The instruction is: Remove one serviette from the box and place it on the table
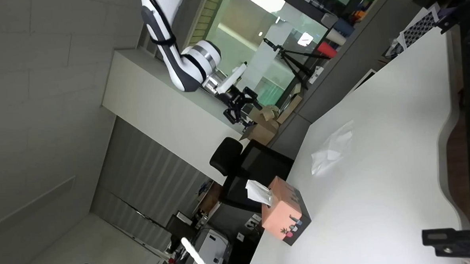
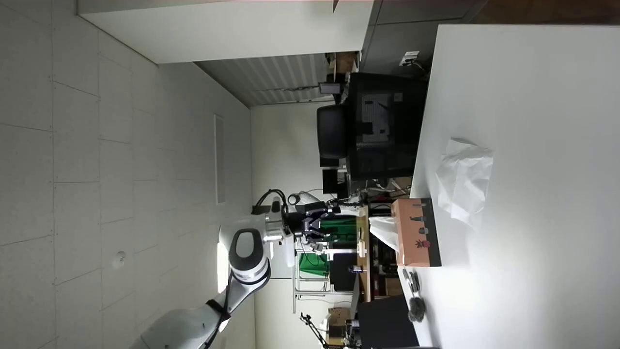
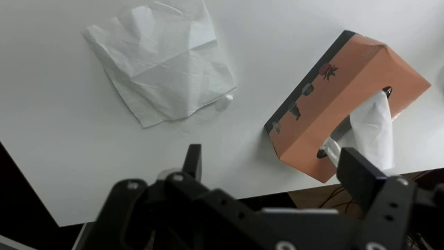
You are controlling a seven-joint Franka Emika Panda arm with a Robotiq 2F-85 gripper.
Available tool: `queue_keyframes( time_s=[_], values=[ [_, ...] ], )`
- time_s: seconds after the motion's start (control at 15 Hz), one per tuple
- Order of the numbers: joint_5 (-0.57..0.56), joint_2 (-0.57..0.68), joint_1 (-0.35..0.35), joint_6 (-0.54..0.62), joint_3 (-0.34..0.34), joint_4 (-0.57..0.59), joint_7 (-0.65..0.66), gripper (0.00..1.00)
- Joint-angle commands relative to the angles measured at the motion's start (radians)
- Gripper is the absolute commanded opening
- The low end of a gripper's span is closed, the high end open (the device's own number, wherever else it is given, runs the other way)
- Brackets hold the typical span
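Observation:
The orange tissue box (image 1: 280, 215) stands on the white table (image 1: 387, 161), with a white serviette (image 1: 258, 192) sticking out of its slot. The box also shows in an exterior view (image 2: 419, 232) and the wrist view (image 3: 333, 100). A loose, creased serviette (image 3: 166, 69) lies spread on the table beside the box; it shows in both exterior views (image 1: 333, 149) (image 2: 465, 179). My gripper (image 3: 270, 152) is open and empty, its fingers wide apart. In both exterior views the gripper (image 1: 247, 113) (image 2: 327, 228) is raised well above the table, apart from box and serviettes.
Both exterior views are turned on their side. A black office chair (image 1: 256, 170) stands beyond the table edge near the box. Small dark items (image 2: 415, 309) lie on the table near the box. A black clamp-like part (image 1: 454, 241) sits at a table edge.

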Motion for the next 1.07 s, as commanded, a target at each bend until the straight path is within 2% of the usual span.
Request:
queue_keyframes(
  time_s=[0.0,0.07,0.13,0.33,0.87,1.0],
  values=[
    [-0.065,0.174,0.026,-0.113,0.031,0.253,0.169,1.00],
    [-0.097,0.211,0.042,-0.170,0.035,0.308,0.195,1.00],
    [-0.058,0.128,0.009,-0.077,0.048,0.167,0.116,1.00],
    [-0.087,0.200,0.036,-0.129,0.053,0.265,0.163,1.00],
    [-0.087,0.206,0.031,-0.142,0.050,0.282,0.164,1.00],
    [-0.107,0.267,0.052,-0.138,0.040,0.350,0.231,1.00]
  ],
)
